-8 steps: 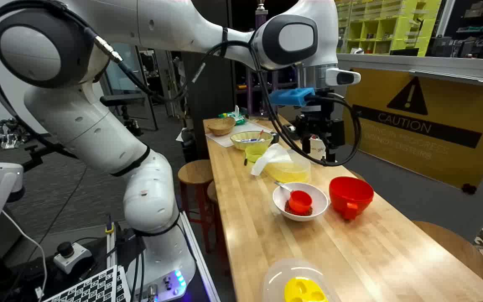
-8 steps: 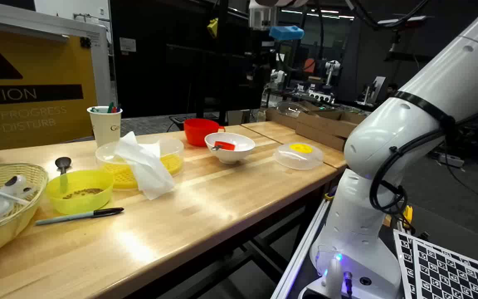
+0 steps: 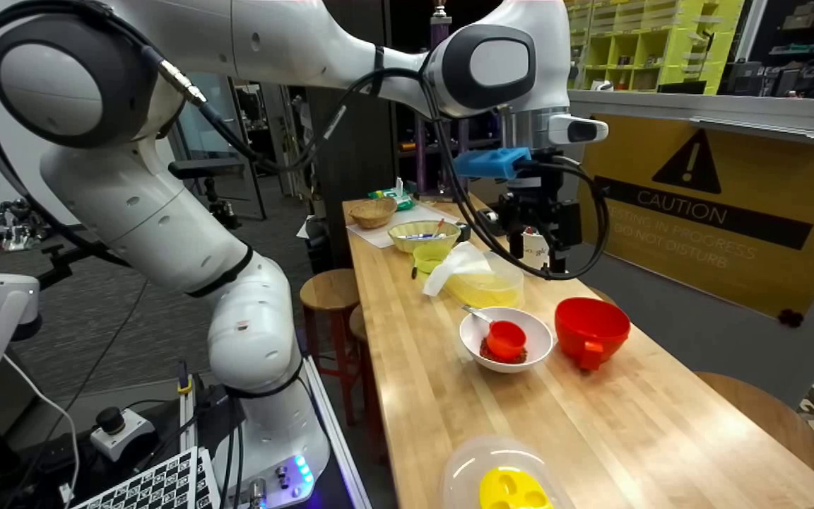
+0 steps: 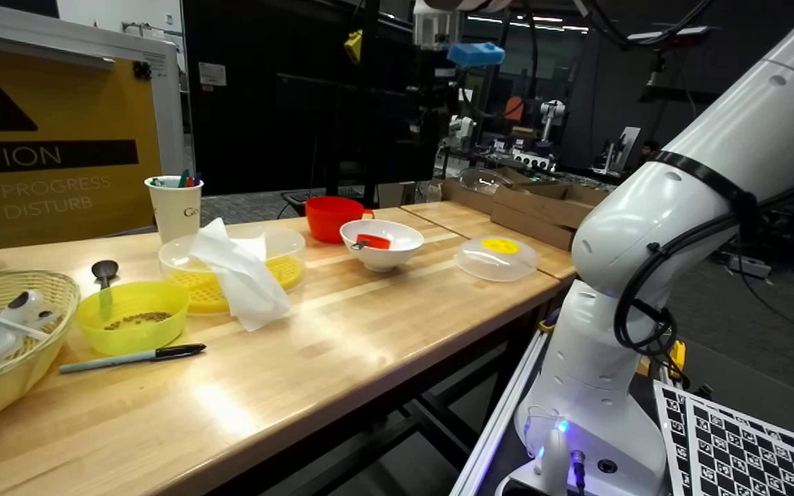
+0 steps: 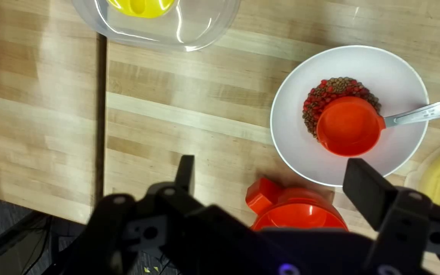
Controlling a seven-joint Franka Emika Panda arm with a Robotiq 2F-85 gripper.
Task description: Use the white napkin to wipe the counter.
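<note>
The white napkin (image 3: 459,264) lies draped over the edge of a clear and yellow container (image 3: 495,286). In an exterior view the napkin (image 4: 240,275) hangs down the container's side with its lower end on the counter. The napkin is out of the wrist view. The wooden counter (image 3: 425,382) runs along the scene. My gripper (image 3: 537,260) is open and empty, high above the counter. In the wrist view the gripper (image 5: 270,160) has its fingers wide apart, with the red cup (image 5: 294,214) below between them. In an exterior view the gripper is hard to make out against the dark background.
A white bowl (image 5: 292,126) holds a red scoop (image 5: 350,126) and beans, beside the red cup. A clear lid (image 4: 497,260) with a yellow top is on the counter. A yellow bowl (image 4: 134,318), a marker (image 4: 131,358), a basket (image 4: 18,372) and a paper cup (image 4: 175,207) surround the napkin's container.
</note>
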